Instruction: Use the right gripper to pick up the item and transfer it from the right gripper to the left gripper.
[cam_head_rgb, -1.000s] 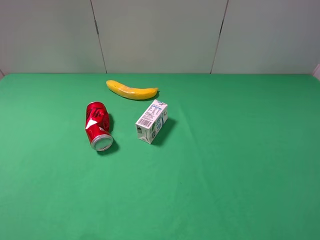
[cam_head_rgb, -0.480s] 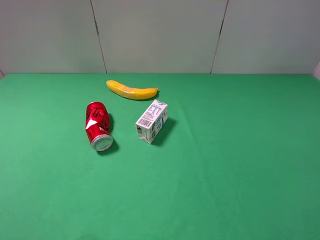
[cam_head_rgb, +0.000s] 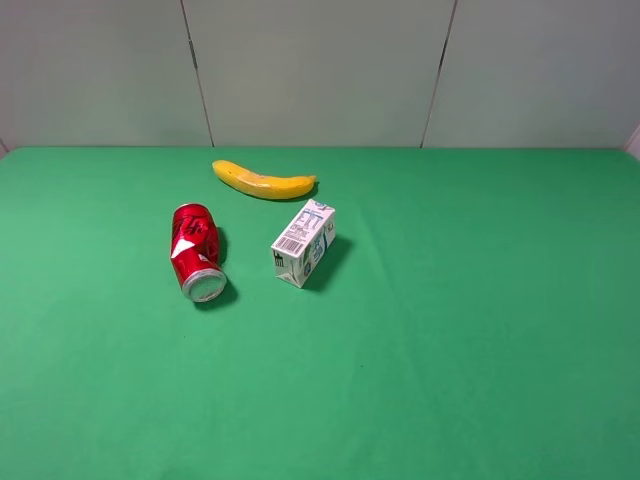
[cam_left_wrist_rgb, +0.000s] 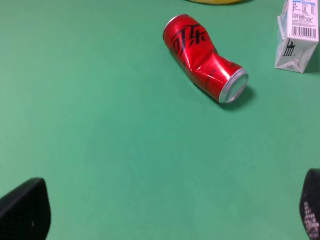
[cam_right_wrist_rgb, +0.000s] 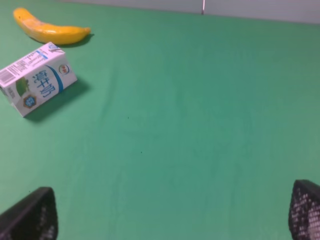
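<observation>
Carton first: the item (cam_head_rgb: 303, 243) is a small white milk carton with blue lettering, a green patch and a barcode, lying on its side on the green table (cam_head_rgb: 450, 330). You see it between the dented red can (cam_head_rgb: 197, 252) and open table, just in front of the banana (cam_head_rgb: 263, 181). It lies well apart from both pairs of jaws. The right gripper (cam_right_wrist_rgb: 170, 212) has its jaws spread wide, nothing between them; the left gripper (cam_left_wrist_rgb: 170, 210) also stands spread and empty. Only the fingertips show at the picture edges, and the overhead view shows no arm. In the left wrist view the carton is cut off.
</observation>
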